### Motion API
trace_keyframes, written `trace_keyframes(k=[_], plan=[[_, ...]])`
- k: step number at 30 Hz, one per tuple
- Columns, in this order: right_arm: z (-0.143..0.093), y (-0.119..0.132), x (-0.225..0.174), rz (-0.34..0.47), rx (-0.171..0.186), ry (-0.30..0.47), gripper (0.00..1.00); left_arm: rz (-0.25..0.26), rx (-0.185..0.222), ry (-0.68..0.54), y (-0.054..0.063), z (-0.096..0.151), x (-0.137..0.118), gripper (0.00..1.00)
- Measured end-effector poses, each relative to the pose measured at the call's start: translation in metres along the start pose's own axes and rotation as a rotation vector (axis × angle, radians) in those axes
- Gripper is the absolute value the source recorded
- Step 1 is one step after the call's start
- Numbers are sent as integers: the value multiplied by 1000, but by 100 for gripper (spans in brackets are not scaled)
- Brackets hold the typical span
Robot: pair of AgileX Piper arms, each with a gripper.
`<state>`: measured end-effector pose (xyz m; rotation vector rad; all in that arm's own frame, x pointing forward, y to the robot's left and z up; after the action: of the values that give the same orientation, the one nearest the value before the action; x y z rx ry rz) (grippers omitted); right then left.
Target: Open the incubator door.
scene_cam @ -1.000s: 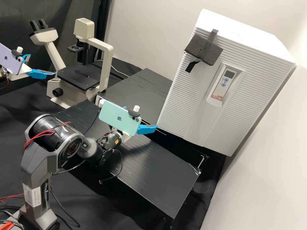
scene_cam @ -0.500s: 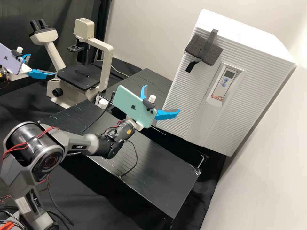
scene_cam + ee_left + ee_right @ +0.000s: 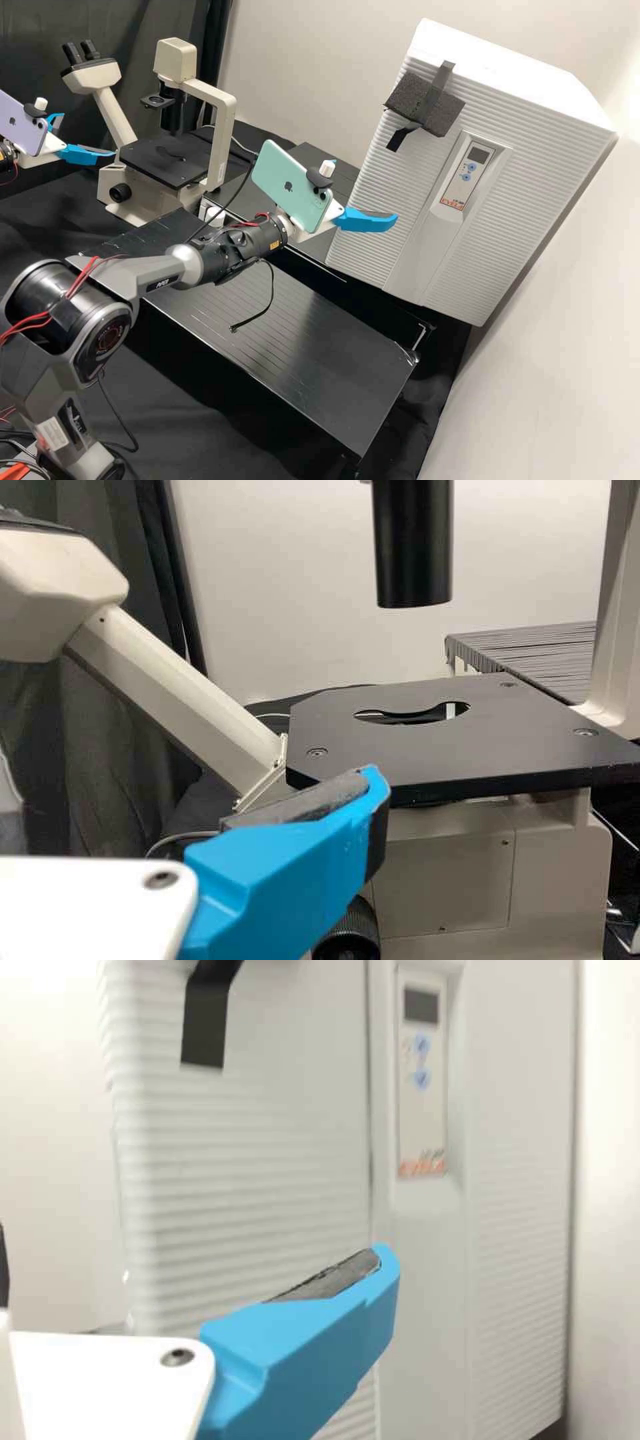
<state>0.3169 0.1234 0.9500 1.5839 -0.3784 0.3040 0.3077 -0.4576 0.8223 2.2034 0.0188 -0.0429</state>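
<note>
Yep, door (image 3: 393, 193) shut, upper right
Right gripper (image 3: 365, 189) spread near centre, left gripper (image 3: 89, 134) spread too, upper left

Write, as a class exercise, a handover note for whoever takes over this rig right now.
Left tool: open, empty, near the microscope.
Right tool: open, empty, in front of the incubator door.
Door: shut, dark foam block taped near its top.
Done: right tool is near the door; door not yet opened.
To do: open it, perhaps pulling at the foam.
</note>
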Motion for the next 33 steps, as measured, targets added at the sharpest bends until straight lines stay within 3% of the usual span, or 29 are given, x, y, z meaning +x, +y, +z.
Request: trace_keyframes(k=[10,17,25,26,33], plan=[[-20,13,8,59,-32,-14,100,0,0,0,0,0,0,100],[-21,10,16,62,-63,-34,100,0,0,0,0,0,0,100],[-15,2,21,38,-57,-65,100,0,0,0,0,0,0,100],[-15,1,21,31,-57,-67,0,0,0,0,0,0,0,100],[-14,2,22,34,-51,-69,0,0,0,0,0,0,0,100]])
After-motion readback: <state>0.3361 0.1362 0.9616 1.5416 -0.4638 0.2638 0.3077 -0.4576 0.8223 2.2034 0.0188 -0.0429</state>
